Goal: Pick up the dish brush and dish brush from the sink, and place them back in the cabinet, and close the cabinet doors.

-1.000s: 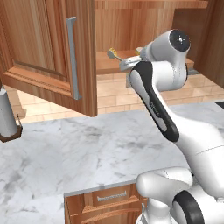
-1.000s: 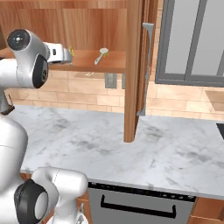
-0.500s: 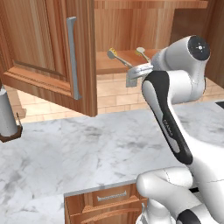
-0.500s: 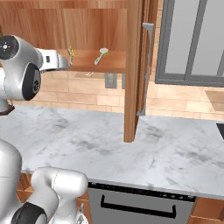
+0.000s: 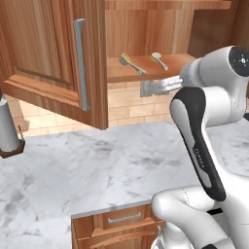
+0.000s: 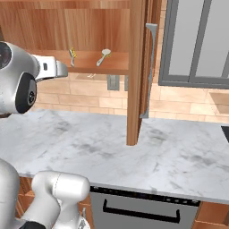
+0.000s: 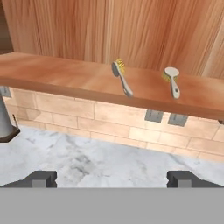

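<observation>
Two tan dish brushes lie on the bottom shelf of the open cabinet point(image 7: 52, 74). The left brush point(image 7: 121, 78) point(image 5: 130, 63) point(image 6: 72, 57) has yellowish bristles. The right brush point(image 7: 173, 81) point(image 5: 158, 59) point(image 6: 103, 56) has a round pale head. My gripper point(image 7: 111, 179) point(image 5: 147, 89) point(image 6: 64, 69) is open and empty, just below the shelf's front edge and back from it, touching neither brush. Both cabinet doors stand open: the left door point(image 5: 53, 58) swung wide, the right door point(image 6: 136, 71) seen edge-on. The sink is out of view.
A grey cylinder on a dark base point(image 5: 7, 127) point(image 7: 3, 120) stands on the marble counter point(image 5: 97, 165) at the left. Wall outlets point(image 7: 166, 117) sit under the shelf. A grey-framed glass panel point(image 6: 192, 40) is on the right, an oven front point(image 6: 134, 210) below the counter.
My hand has drawn back from the shelf and dropped a little, and my arm has swung right. Both brushes lie still on the shelf.
</observation>
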Tool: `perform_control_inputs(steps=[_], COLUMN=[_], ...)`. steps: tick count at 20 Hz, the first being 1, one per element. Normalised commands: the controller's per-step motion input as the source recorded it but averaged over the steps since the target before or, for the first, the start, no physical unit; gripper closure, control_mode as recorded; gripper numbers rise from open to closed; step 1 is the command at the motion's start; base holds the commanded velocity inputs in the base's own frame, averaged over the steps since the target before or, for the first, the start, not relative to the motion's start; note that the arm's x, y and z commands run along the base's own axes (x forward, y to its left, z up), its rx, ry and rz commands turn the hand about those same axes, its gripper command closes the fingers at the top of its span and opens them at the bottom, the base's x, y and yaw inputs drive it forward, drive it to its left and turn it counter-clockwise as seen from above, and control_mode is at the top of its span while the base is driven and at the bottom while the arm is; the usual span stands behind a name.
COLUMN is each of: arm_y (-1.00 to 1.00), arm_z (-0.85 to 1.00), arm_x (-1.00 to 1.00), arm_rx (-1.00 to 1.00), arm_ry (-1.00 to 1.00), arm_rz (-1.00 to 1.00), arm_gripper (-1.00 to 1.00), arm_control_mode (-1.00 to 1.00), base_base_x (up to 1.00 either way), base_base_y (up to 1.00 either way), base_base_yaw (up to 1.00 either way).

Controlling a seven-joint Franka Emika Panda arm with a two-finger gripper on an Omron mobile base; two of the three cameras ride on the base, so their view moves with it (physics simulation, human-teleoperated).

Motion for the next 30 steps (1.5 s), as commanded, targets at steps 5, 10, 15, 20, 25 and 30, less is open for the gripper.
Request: perform_control_inputs(steps=[5, 10, 15, 20, 25, 30], arm_y=[-0.18, -0.13, -0.08, -0.15, -0.20, -0.14], arm_z=[0.01, 0.05, 0.04, 0.00, 0.00, 0.00], arm_x=[-0.37, -0.37, -0.35, -0.36, -0.34, -0.31], arm_rx=[0.00, 0.00, 0.00, 0.00, 0.00, 0.00], arm_ry=[0.00, 0.00, 0.00, 0.00, -0.01, -0.01], arm_rz=[0.00, 0.00, 0.00, 0.00, 0.00, 0.00], arm_gripper=[-1.00, -1.00, -1.00, -1.00, -1.00, -1.00], arm_control_mode=[-1.00, -1.00, -1.00, -1.00, -1.00, -1.00], base_base_x=[0.00, 0.00, 0.00, 0.00, 0.00, 0.00], base_base_y=[0.00, 0.00, 0.00, 0.00, 0.00, 0.00], base_base_yaw=[0.00, 0.00, 0.00, 0.00, 0.00, 0.00])
